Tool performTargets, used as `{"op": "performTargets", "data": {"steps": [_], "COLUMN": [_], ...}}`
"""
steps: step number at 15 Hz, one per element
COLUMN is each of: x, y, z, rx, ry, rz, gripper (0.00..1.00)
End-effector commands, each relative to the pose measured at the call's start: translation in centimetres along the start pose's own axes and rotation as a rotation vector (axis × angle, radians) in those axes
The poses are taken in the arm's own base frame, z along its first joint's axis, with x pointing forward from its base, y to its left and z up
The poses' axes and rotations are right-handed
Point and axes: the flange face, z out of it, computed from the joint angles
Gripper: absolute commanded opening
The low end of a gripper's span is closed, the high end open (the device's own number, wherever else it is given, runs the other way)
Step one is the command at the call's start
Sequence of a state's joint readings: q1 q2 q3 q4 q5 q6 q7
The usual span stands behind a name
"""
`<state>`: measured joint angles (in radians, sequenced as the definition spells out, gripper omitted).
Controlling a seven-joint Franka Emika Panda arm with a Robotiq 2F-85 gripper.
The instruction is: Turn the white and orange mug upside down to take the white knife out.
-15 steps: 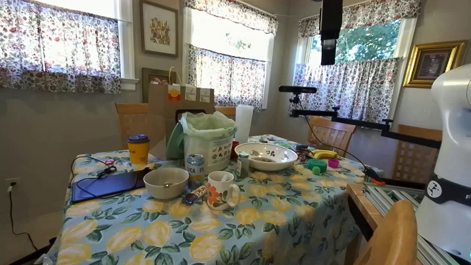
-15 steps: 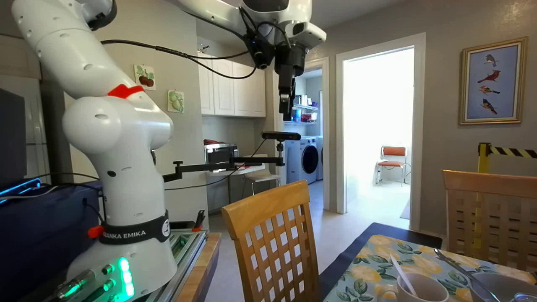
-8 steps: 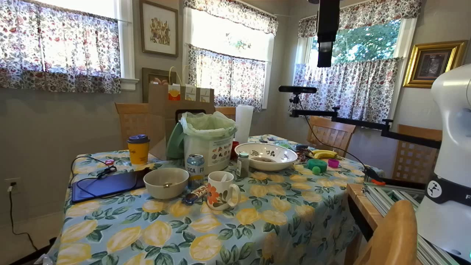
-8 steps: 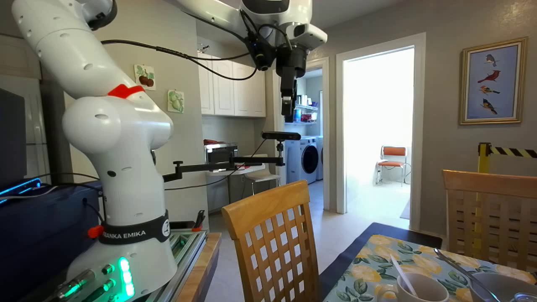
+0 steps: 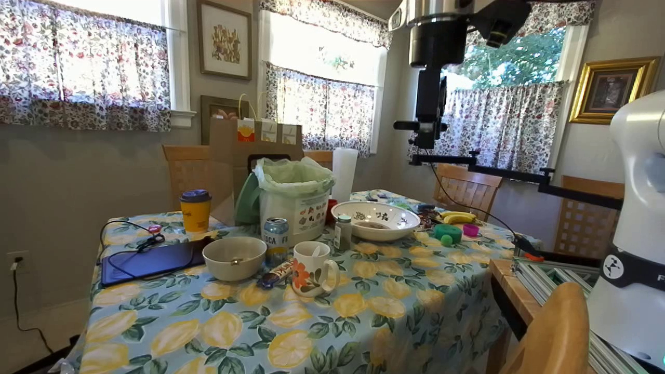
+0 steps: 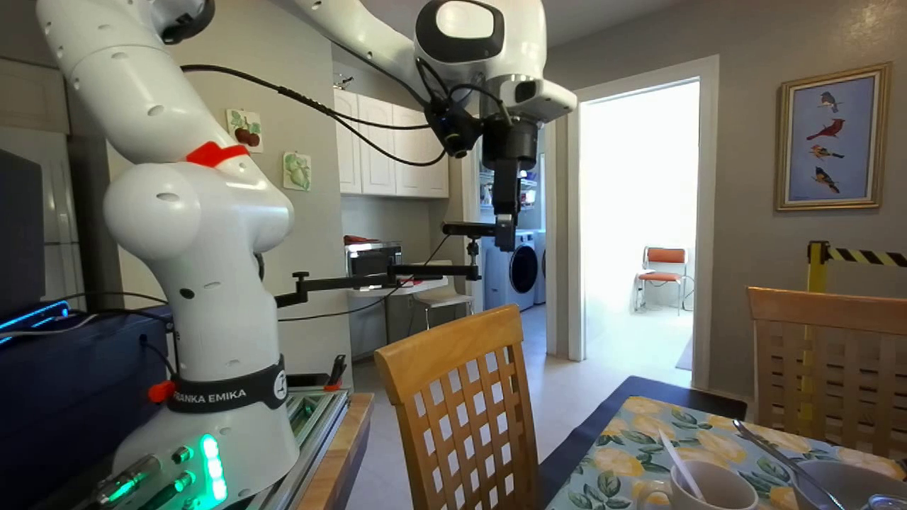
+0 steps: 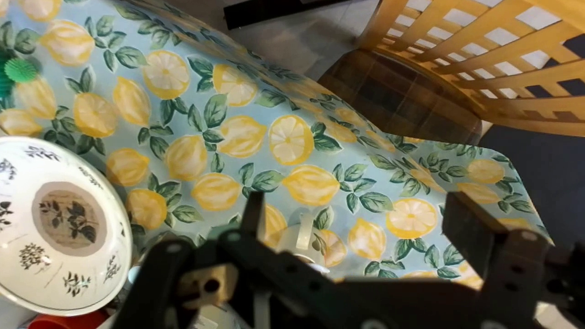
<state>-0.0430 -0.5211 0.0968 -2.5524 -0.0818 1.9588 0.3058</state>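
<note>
The white and orange mug [image 5: 306,283] stands upright on the lemon-print tablecloth, its orange flower showing. It also shows in the other views [image 6: 716,489] [image 7: 292,237], partly hidden behind a finger in the wrist view. The white knife [image 6: 682,465] leans in the mug with its upper end above the rim; only a short end [image 5: 316,251] shows from the far side. In the wrist view its white tip [image 7: 319,267] peeks past the finger. My gripper [image 7: 358,217] is open and empty. It hangs high above the table, apart from the mug, in both exterior views [image 5: 427,137] [image 6: 505,234].
A grey bowl [image 5: 234,270], a can [image 5: 277,244], a wrapped bar [image 5: 275,275] and a shaker [image 5: 343,236] stand close to the mug. Behind are a pale-green tub [image 5: 314,218] and a wide patterned bowl [image 5: 374,236]. A camera arm [image 6: 361,281] and chair [image 6: 453,347] stand nearby.
My gripper has come down and, in an exterior view, moved left toward the table, mostly in the last half second. The mug, knife and other table things have not moved.
</note>
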Motion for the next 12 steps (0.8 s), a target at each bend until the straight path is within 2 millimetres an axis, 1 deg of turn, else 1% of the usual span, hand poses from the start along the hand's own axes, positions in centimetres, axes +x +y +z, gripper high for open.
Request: {"op": "performTargets", "data": {"steps": [1,4,7,10,11,12], "x": [1.3,2.8,3.9,5.0,5.2,4.6], "y": [2.3,4.2,5.4,5.9,5.9,5.5], "z": [3.6,7.0,10.7,14.5,15.4,13.5], "rx": [0.029,0.067,0.102,0.11,0.109,0.108], "ry": [0.001,0.031,0.07,0.081,0.064,0.077], "rz": [-0.006,0.036,0.082,0.096,0.11,0.115], "gripper": [1.0,1.0,1.0,1.0,1.0,1.0]}}
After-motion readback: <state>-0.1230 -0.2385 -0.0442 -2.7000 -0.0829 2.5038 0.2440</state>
